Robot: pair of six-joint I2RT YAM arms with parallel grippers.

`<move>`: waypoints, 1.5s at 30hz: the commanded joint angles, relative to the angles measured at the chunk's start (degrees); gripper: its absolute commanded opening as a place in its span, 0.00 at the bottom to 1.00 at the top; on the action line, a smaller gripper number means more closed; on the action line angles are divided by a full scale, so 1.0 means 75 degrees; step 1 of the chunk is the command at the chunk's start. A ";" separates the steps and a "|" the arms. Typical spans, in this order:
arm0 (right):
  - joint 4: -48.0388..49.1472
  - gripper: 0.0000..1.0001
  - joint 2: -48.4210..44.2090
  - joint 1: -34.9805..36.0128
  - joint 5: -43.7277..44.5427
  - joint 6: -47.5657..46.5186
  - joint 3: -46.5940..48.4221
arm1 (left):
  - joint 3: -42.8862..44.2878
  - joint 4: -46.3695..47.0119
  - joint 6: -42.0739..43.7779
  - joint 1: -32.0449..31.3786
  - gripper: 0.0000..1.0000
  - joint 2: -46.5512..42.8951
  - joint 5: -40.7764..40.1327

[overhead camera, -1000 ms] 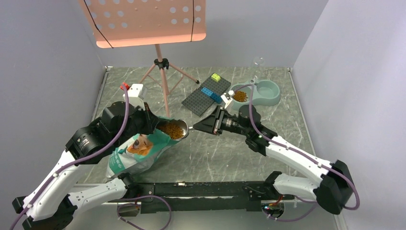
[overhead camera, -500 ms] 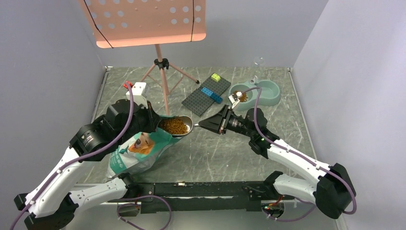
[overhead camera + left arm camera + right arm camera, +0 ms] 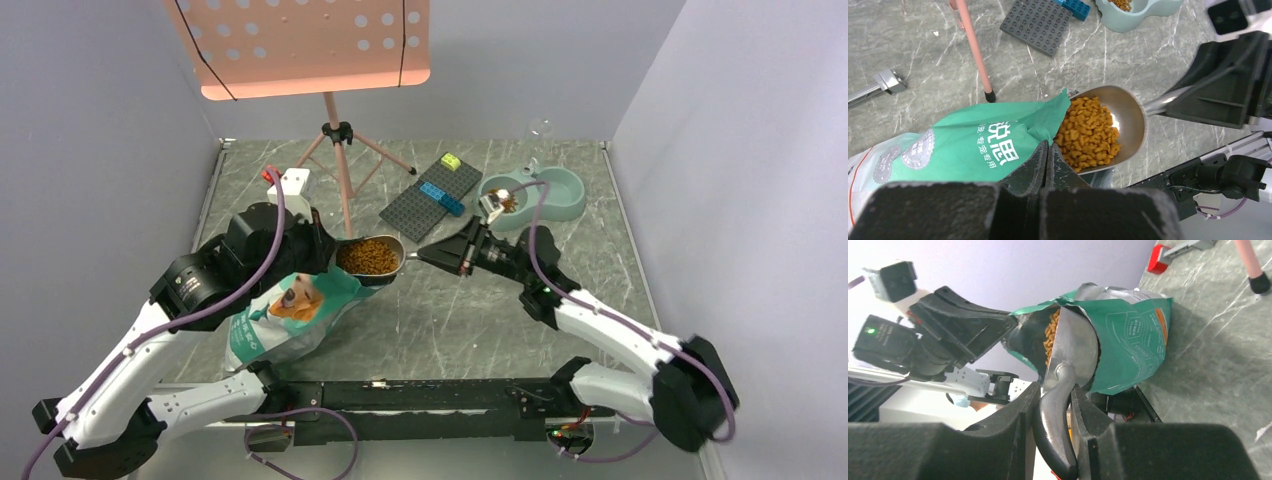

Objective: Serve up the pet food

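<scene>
Pet food heaps in the steel scoop at the bag mouth. It looks loose and light, ready to spill if tipped. Right gripper clamps the scoop handle, the proper hold; left gripper is pinched tight on the bag's lip.

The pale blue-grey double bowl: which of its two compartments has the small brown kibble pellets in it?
The compartment of the pale blue-grey double bowl nearer the dark grey studded baseplate holds brown kibble pellets; the farther one looks empty.
</scene>
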 commanded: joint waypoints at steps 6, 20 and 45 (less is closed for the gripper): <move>0.0860 0.00 0.0027 -0.0293 0.0280 0.0049 0.0083 | 0.0728 0.1339 -0.0033 -0.0033 0.00 -0.0136 0.0056; 0.0705 0.00 -0.0128 -0.0537 -0.0238 0.0162 0.0155 | 0.0896 0.1073 -0.0035 -0.0031 0.00 -0.0016 -0.0457; -0.0733 0.00 -0.2256 -0.4235 -0.1810 0.0760 0.0245 | 0.1687 -0.0213 -0.0348 -0.0018 0.00 0.0711 -0.2055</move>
